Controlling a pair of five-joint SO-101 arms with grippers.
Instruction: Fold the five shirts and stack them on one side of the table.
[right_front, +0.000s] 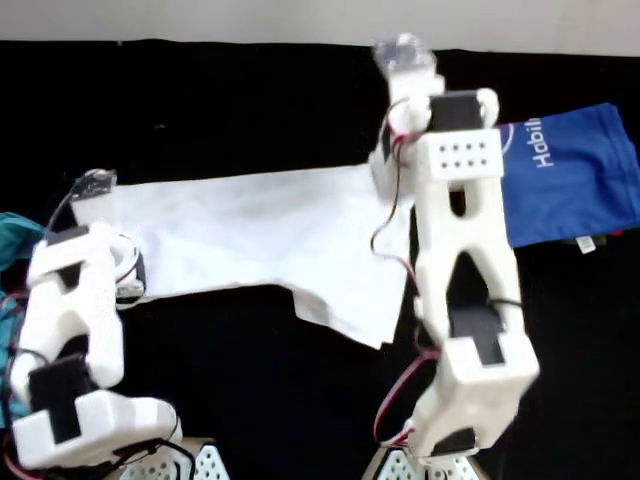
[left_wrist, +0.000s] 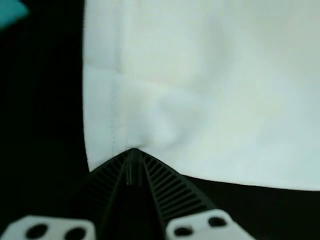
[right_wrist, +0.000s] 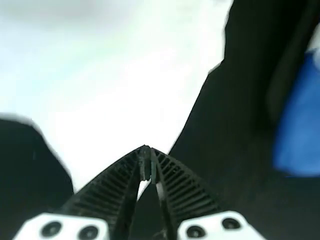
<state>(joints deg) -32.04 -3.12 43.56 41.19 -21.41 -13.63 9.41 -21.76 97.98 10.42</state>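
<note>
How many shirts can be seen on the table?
3: white shirt spread in the middle; blue shirt at the right; teal shirt at the left edge, mostly cut off. Others may be hidden.

Bare table (right_front: 250, 390) between arm bases (right_front: 420, 460); white shirt (right_front: 260, 235) spans middle, blue shirt (right_front: 570, 180) by right arm.

The high view looks steeply down over the black desk (right_front: 250, 400) from above its near edge. Each wrist view sits close, looking along the left hand (left_wrist: 133, 156) or right hand (right_wrist: 146, 152) onto the white shirt (right_front: 250, 235), shared by all three.
</note>
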